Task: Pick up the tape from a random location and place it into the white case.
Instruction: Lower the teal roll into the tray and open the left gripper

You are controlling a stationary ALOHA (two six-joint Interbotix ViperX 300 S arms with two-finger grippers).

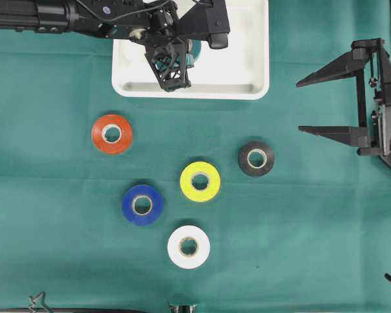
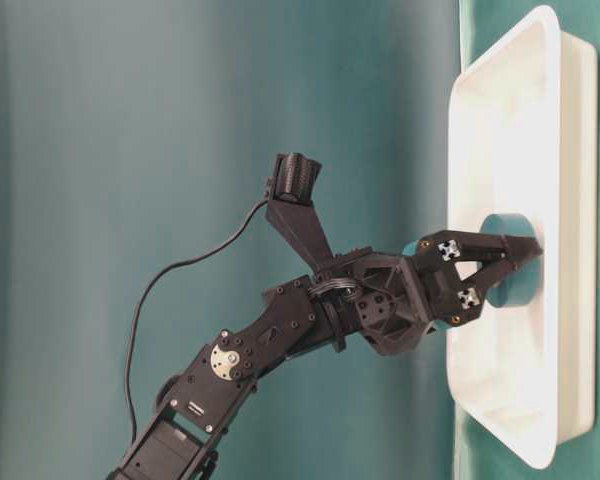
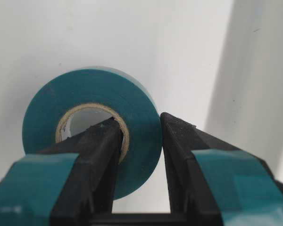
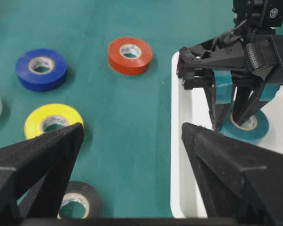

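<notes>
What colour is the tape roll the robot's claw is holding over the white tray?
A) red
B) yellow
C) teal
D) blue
C: the left gripper is shut on the teal tape roll inside the white case; the other rolls lie on the green cloth.

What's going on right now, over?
Left claw shut on green tape, inside white case. Right claw open, idle. Nothing blocking.

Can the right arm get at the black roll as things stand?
Probably yes. The right gripper is open and empty, the black roll lies nearest it on bare cloth, apart from the yellow roll, and the left gripper is over the case.
</notes>
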